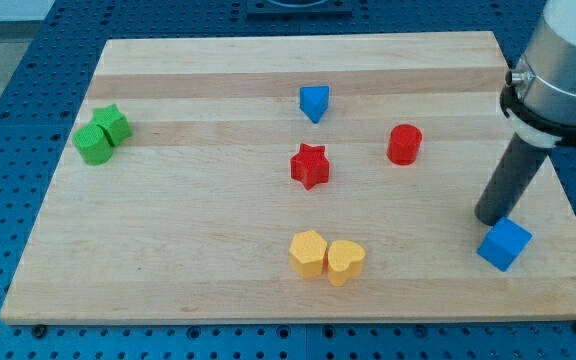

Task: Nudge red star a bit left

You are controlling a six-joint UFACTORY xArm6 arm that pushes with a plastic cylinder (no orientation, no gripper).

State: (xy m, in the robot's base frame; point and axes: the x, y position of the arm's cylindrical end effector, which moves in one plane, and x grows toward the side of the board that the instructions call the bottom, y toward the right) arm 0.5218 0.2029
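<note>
Closest to the camera, two yellow blocks sit touching: a yellow hexagon-ish block (308,253) and a yellow heart (345,262), with a little bare board below them. Red star (310,166) sits about mid-board, open wood on its left all the way to the green pair. My tip (488,219) is just a bare rod holding nothing, resting right beside the blue cube (504,244) near the view's right edge, well apart from the star. Count: two yellow, two red (star plus red cylinder (404,144)), two blue (cube plus blue wedge-like block (314,102)), two green (green star (113,122) touching green cylinder (93,144)). No containers on the wooden board (198,230)
</note>
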